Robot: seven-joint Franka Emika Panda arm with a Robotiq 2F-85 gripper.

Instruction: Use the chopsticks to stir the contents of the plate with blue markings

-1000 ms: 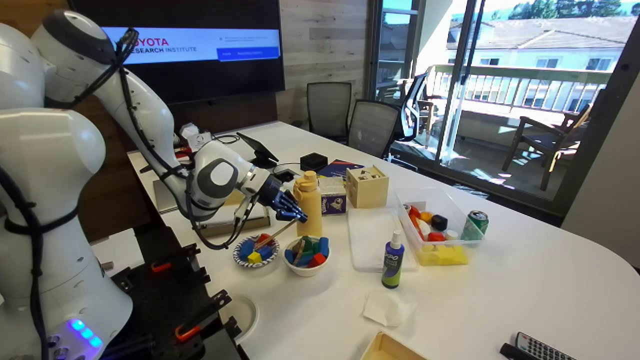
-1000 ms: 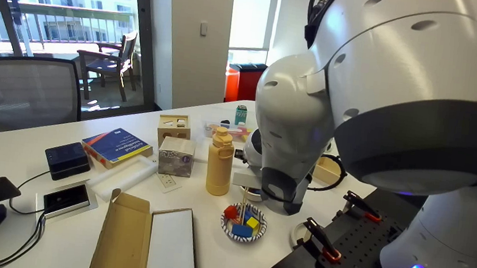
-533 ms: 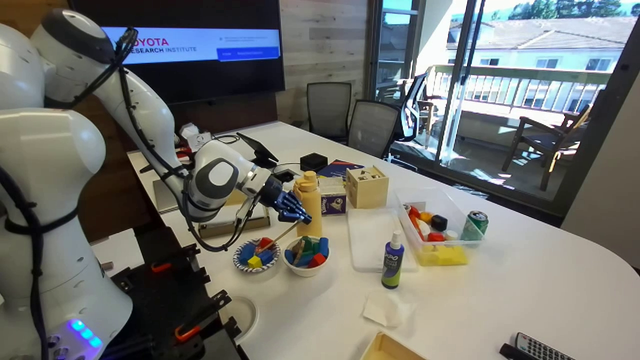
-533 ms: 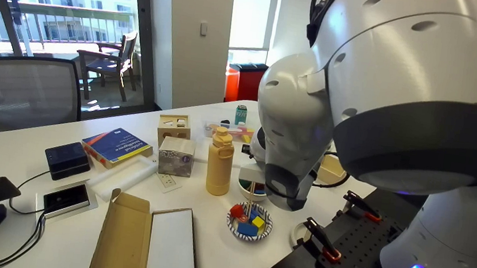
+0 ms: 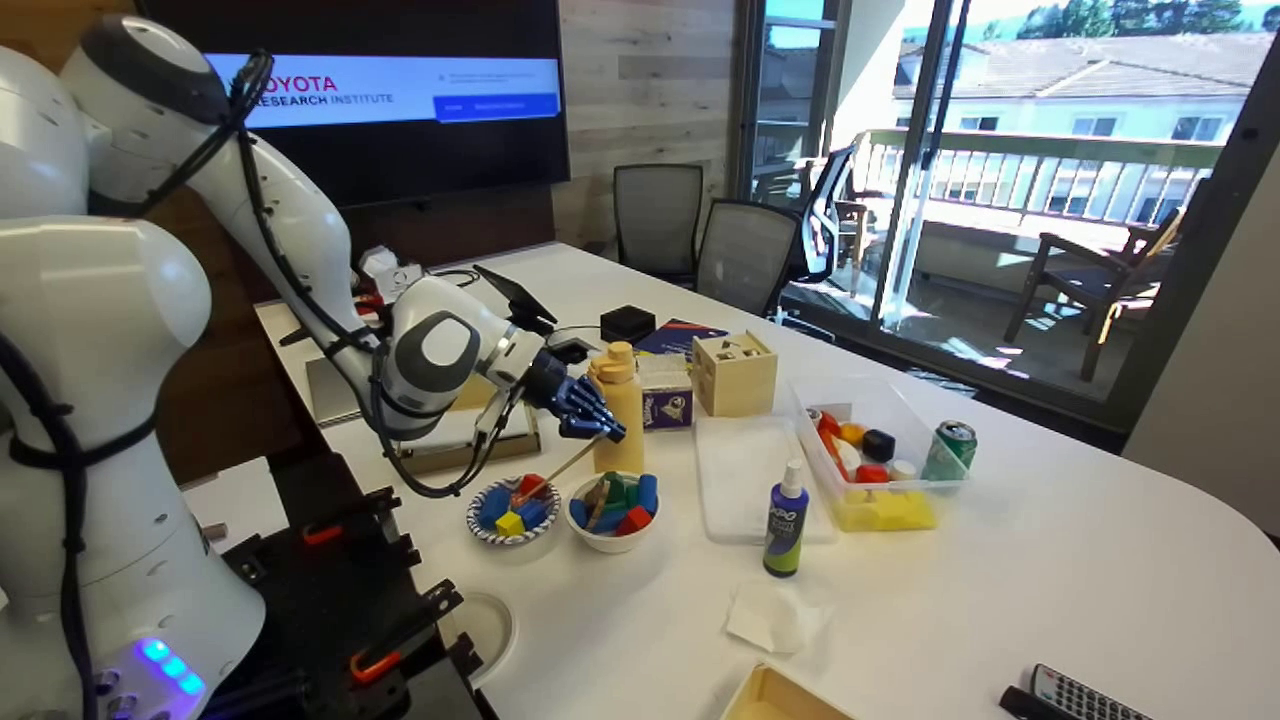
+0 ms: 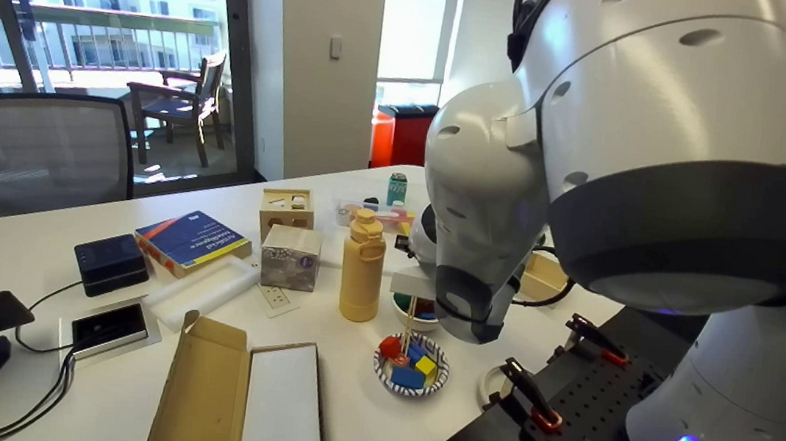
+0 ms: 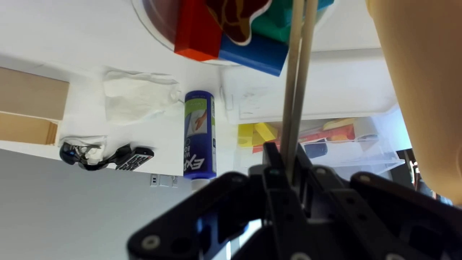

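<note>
On patterned plate [image 6: 441,378], chopsticks [image 7: 293,50] end indistinctly among blocks [image 6: 407,377], tips cropped in wrist view; pincer [image 7: 287,156] grasping pair.

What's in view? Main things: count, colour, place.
Plate: 1, white-blue, on table
Bowl: 1, white, by plate
Blocks: several, mixed, in both
Chopsticks: 2, pale, slanting over plate
Bottle: 1, yellow, by bowl
Tissue box: 1, purple-grey, by bottle
Wooden box: 1, pale, by tissue box
Book: 1, blue, on table
Spray: 1, blue, on table
Bin: 1, clear, on table
Can: 1, green, by bin
Carton: 1, brown, by plate
Screen: 1, black, beyond table
Chairs: several, mostly grey, beyond table
Arm: 1, white, over table
End effector: 1, dark, gripping chopsticks
</note>
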